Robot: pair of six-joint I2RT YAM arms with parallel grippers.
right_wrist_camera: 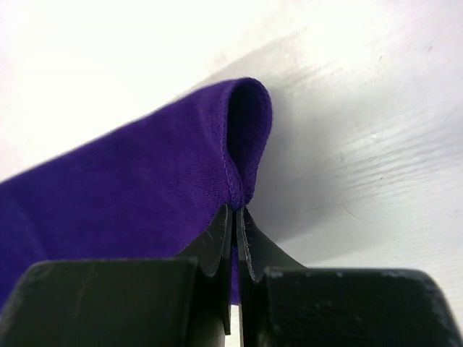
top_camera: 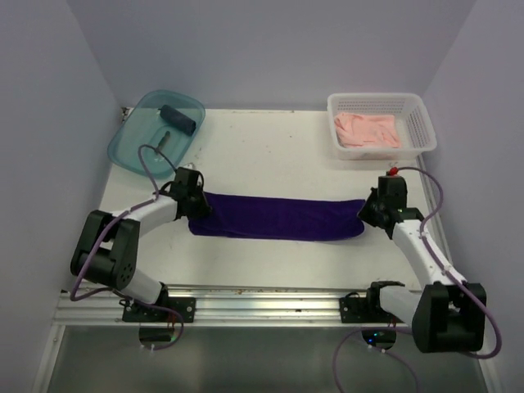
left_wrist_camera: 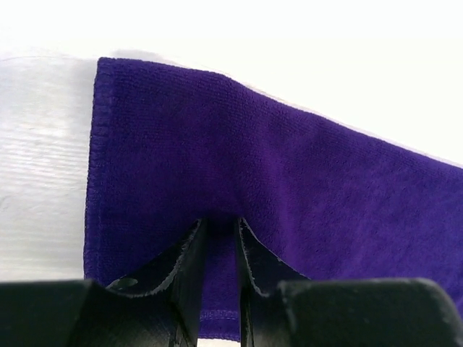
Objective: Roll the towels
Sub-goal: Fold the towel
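A deep purple towel [top_camera: 278,217] lies as a long folded strip across the middle of the table, stretched between both grippers. My left gripper [top_camera: 195,209] holds its left end; in the left wrist view the fingers [left_wrist_camera: 257,253] pinch a bunch of the purple cloth [left_wrist_camera: 289,173] between them. My right gripper [top_camera: 366,211] is shut on the right end, where the folded edge [right_wrist_camera: 246,130] rises from the tips of my right gripper [right_wrist_camera: 236,207]. A dark slate-blue rolled towel [top_camera: 182,119] lies in the teal tray. A pale pink towel [top_camera: 370,129] lies loosely in the white basket.
The teal tray [top_camera: 131,139] stands at the back left, with a small grey object [top_camera: 162,141] in it. The white basket [top_camera: 422,123] stands at the back right. A metal rail [top_camera: 262,295] runs along the near edge between the arm bases.
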